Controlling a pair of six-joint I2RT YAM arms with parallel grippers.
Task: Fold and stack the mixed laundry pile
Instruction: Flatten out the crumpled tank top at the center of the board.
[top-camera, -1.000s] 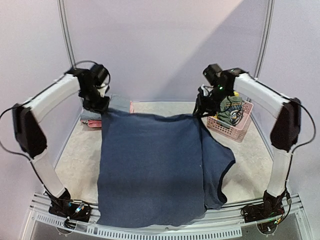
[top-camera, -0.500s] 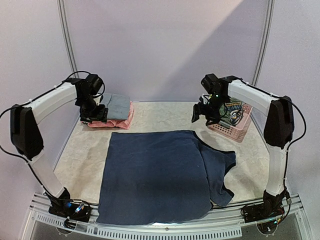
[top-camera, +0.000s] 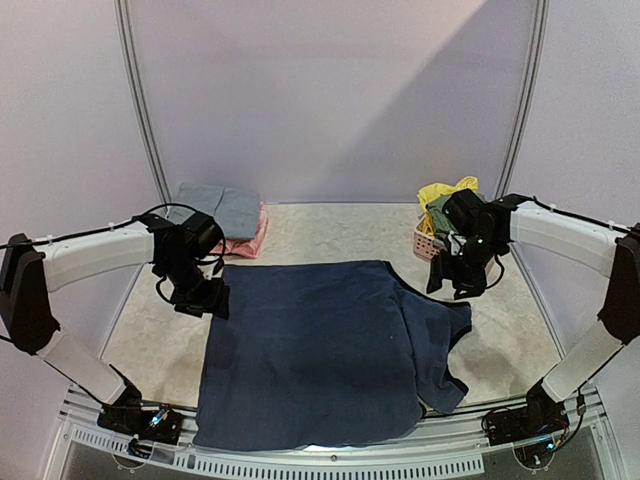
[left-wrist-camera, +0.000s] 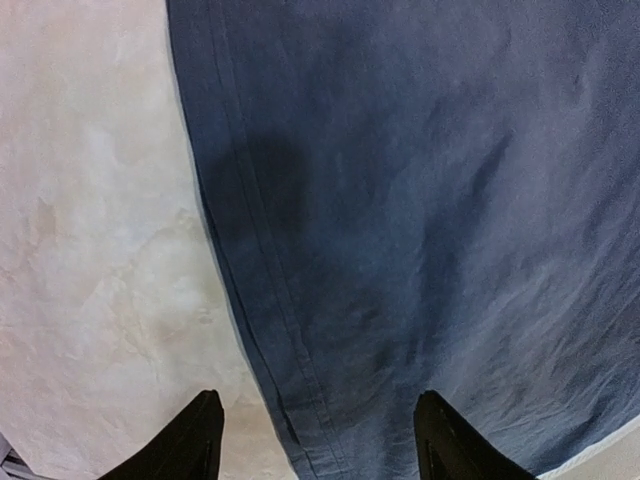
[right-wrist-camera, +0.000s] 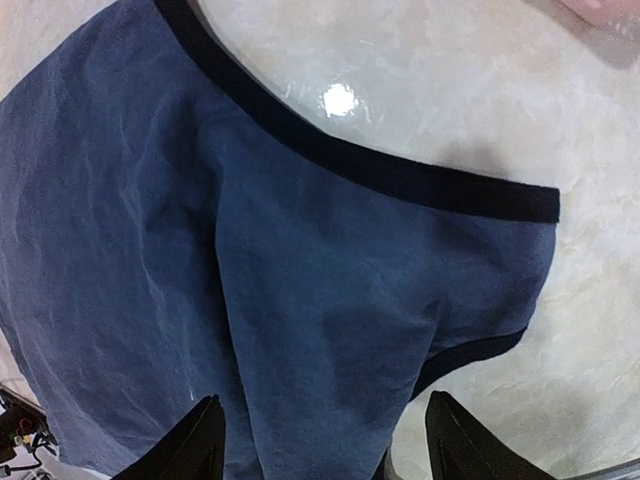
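The navy sleeveless top lies spread flat on the table, its dark-trimmed shoulder part to the right. My left gripper is open and empty above its left hem; the left wrist view shows that hem between the wide-apart fingers. My right gripper is open and empty above the top's right edge; the right wrist view shows the dark-bound strap. A folded grey piece lies on a pink piece at the back left. Yellow and green garments sit in the basket.
The pink slatted basket stands at the back right, mostly hidden behind my right arm. Bare marbled table shows left of the top and to its right. The top's near edge hangs at the table's front edge.
Both grippers have let go of the top's far edge. The top now lies flat. Both arms have swung forward and down to the top's left and right edges.
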